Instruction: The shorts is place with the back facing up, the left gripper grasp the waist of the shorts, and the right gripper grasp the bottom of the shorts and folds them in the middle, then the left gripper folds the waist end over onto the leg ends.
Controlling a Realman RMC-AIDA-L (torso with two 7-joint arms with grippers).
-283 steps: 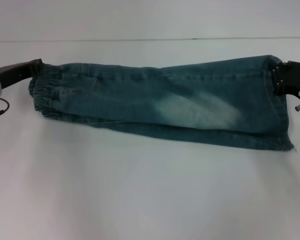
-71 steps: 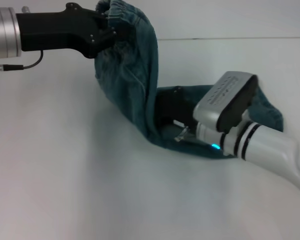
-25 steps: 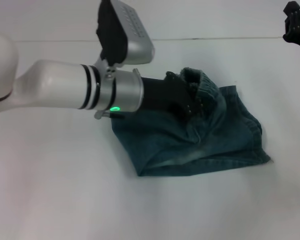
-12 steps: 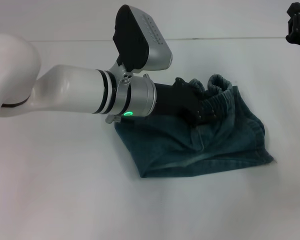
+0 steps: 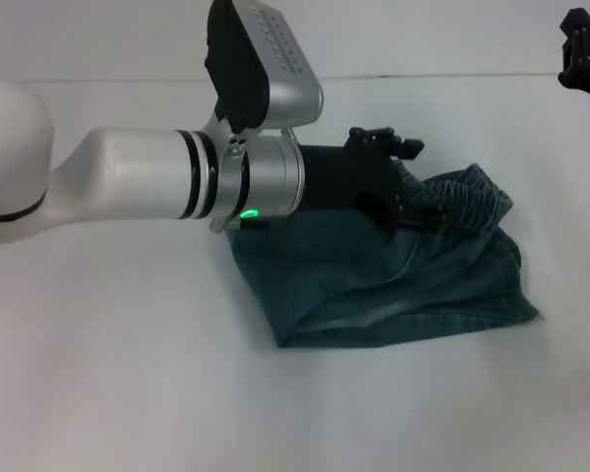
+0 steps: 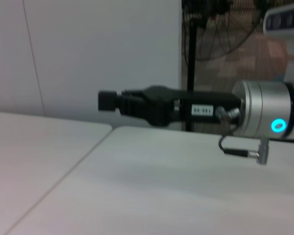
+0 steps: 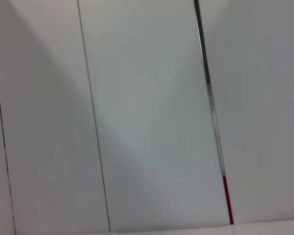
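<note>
The shorts lie folded beneath the opened left gripper.

Your item: the shorts, blue faded-wash denim, one piece. Lying folded into a compact, roughly four-sided bundle on the bench, right of centre in your head view. The waist of the shorts, a gathered elastic band, lies doubled over on top along the far right edge. A pale faded crease crosses the near layer.

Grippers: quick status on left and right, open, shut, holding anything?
Left gripper: at the waistband of the folded shorts; open.
Right gripper: raised far right, away from the shorts; shut, holding nothing.
</note>
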